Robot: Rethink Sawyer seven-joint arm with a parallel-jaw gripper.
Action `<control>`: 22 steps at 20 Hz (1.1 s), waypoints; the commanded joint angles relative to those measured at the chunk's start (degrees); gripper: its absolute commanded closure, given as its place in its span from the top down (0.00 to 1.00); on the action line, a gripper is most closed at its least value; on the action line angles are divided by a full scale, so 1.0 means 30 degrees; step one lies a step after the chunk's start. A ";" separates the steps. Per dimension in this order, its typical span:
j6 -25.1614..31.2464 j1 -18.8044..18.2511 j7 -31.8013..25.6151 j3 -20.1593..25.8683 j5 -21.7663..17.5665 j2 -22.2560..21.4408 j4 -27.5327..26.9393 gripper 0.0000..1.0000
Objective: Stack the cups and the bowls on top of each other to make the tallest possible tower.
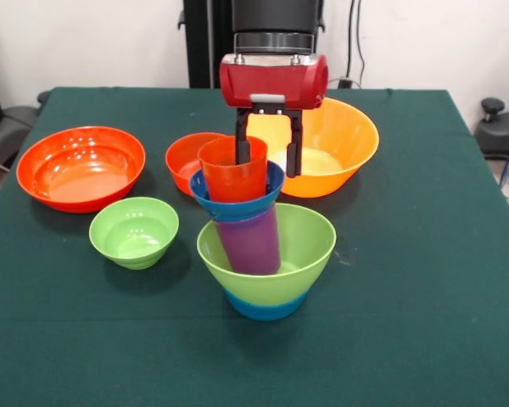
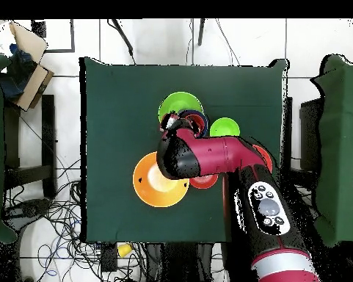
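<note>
The tower stands at the table's middle: a light blue bowl (image 1: 265, 307) at the base, a light green bowl (image 1: 299, 246) (image 2: 180, 106) nested on it, and a purple cup (image 1: 250, 242) standing in that. A dark blue bowl (image 1: 237, 203) sits on the purple cup, with an orange-red cup (image 1: 232, 172) upright in it. My gripper (image 1: 268, 157) (image 2: 176, 126) hangs open astride the right side of the orange-red cup's rim. One finger (image 1: 242, 136) is inside the cup and the other is clear of it. The pale yellow inside of the large yellow-orange bowl shows between the fingers.
A large yellow-orange bowl (image 1: 343, 136) (image 2: 153, 183) sits behind the gripper on the right. A medium red-orange bowl (image 1: 182, 157) is behind the tower, a large red-orange bowl (image 1: 81, 165) at the left and a small light green bowl (image 1: 134, 231) (image 2: 224, 127) in front of it.
</note>
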 commanded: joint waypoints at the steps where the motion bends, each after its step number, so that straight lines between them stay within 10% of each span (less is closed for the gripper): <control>1: 0.1983 -0.0120 -0.0780 0.1450 -0.0180 0.0328 0.0527 1.00; 22: 0.2363 -0.0216 -0.0657 0.2189 -0.0067 0.0388 0.0407 1.00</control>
